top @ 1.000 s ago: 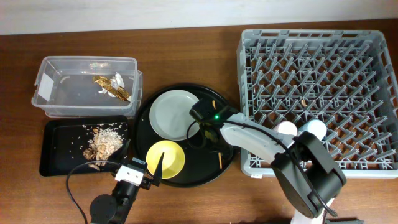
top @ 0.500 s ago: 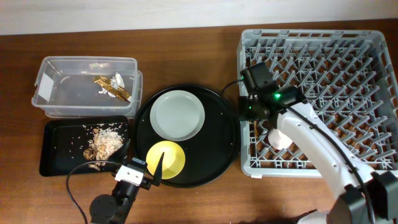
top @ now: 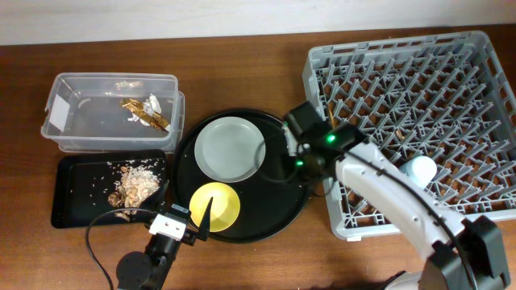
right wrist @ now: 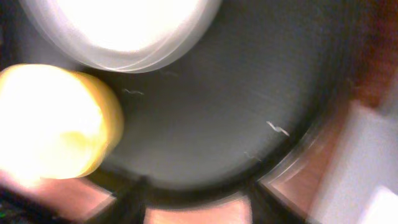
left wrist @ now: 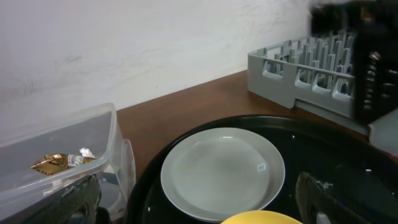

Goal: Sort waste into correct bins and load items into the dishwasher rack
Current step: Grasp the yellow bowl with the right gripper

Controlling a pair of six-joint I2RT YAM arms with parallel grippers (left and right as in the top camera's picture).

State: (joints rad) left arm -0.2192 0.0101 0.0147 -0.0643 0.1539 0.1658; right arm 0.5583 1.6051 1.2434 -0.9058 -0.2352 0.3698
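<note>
The pale grey-green plate [top: 230, 149] [left wrist: 222, 171] and the yellow bowl [top: 214, 205] [right wrist: 50, 121] lie on the round black tray [top: 274, 213]. My right gripper [top: 284, 165] [right wrist: 196, 199] hovers over the tray's right part, between plate and dishwasher rack [top: 403, 42] [left wrist: 292, 68]. Its jaws are open with nothing between them, and its view is blurred. A light blue cup [top: 419, 169] sits in the rack. My left gripper [top: 184, 221] [left wrist: 199, 208] rests wide open at the bowl's near side. The chopsticks do not show clearly.
A clear tub [top: 60, 101] at the left holds a golden wrapper [top: 145, 113] [left wrist: 53, 163] and a white tissue bit [top: 153, 103]. The shallow black tray [top: 76, 197] below it holds food scraps [top: 135, 185]. The rack sits skewed on the table.
My right arm swung from the round tray to the rack and back to the tray's right edge, and its jaws opened. The rack shifted and turned slightly. The left arm stayed still.
</note>
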